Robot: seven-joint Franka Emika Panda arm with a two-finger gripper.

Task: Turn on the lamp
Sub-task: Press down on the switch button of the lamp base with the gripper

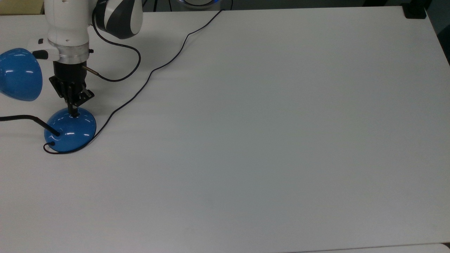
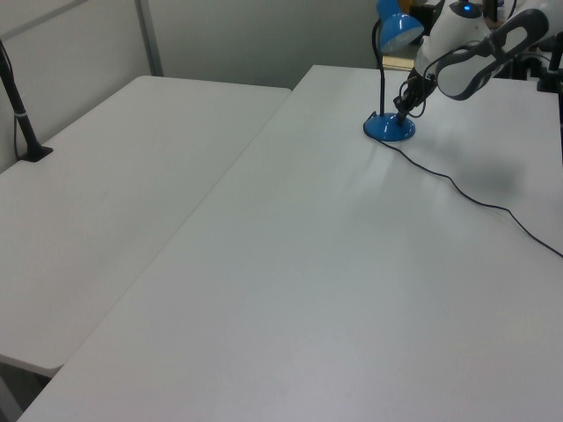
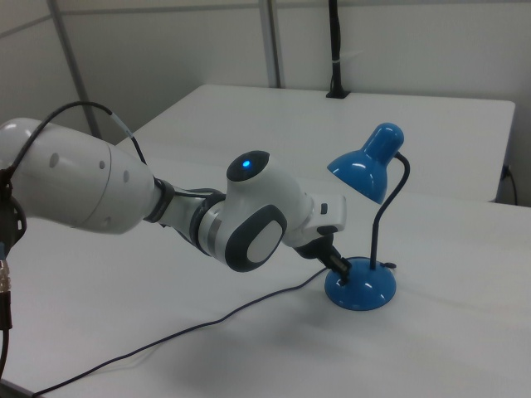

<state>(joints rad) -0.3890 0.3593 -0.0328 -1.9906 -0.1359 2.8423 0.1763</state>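
The lamp stands at the top view's left: glossy blue dome base (image 1: 72,133), thin black neck (image 1: 38,121), blue shade (image 1: 19,73); its black cord (image 1: 140,88) trails away across the table. My gripper (image 1: 73,112) points down with its jaws together, tips on the upper part of the base where the small black switch sits, so the switch is covered. In the right view the gripper (image 3: 342,267) touches the base (image 3: 363,288) beneath the unlit shade (image 3: 363,170). The left view shows the gripper (image 2: 402,114) at the base (image 2: 389,130).
A wide white table (image 1: 263,140) stretches to the top view's right. The arm's own cable (image 1: 119,72) loops beside the wrist. A second table (image 2: 106,176) with a black post (image 2: 22,114) adjoins in the left view. A dark object (image 1: 415,12) sits at the far corner.
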